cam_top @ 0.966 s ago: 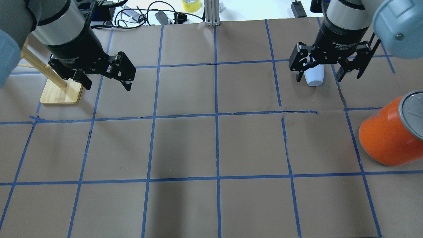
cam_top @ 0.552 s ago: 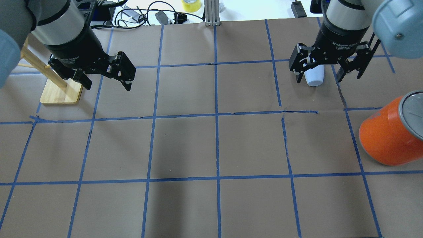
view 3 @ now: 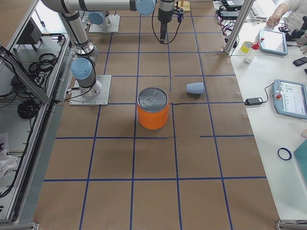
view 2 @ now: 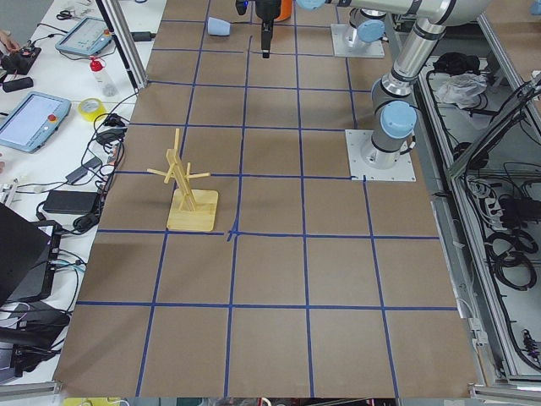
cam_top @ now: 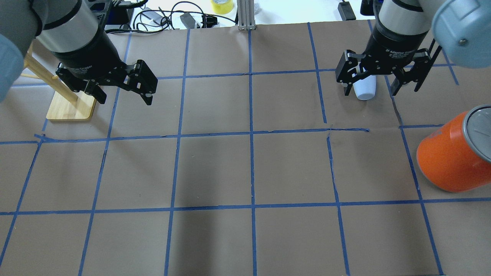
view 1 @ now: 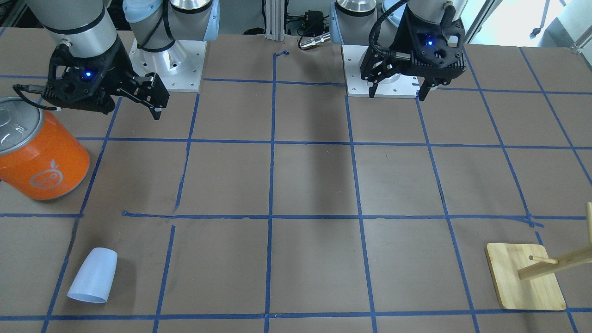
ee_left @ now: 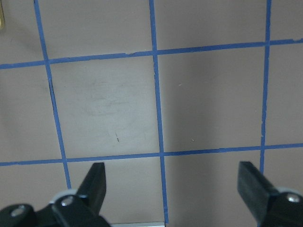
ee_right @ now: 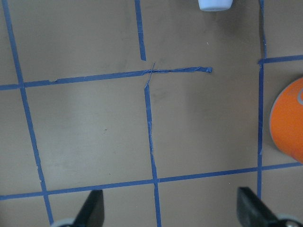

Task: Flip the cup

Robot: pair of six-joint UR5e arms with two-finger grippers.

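The cup [view 1: 92, 275], a small pale blue-white tumbler, lies on its side on the brown paper; the exterior right view shows it too [view 3: 195, 87]. In the overhead view the cup [cam_top: 364, 91] is partly hidden behind my right gripper [cam_top: 374, 91], which hangs open and empty well above the table. In the right wrist view the cup [ee_right: 215, 4] sits at the top edge, far ahead of the open right gripper [ee_right: 173, 210]. My left gripper [cam_top: 124, 99] is open and empty over the other side of the table, and its wrist view [ee_left: 175, 187] shows only bare paper.
A large orange can [cam_top: 448, 161] with a silver lid stands near the cup on my right. A wooden peg stand [cam_top: 71, 107] is beside the left gripper. Cables and a yellow tape roll [cam_top: 221, 5] lie past the far edge.
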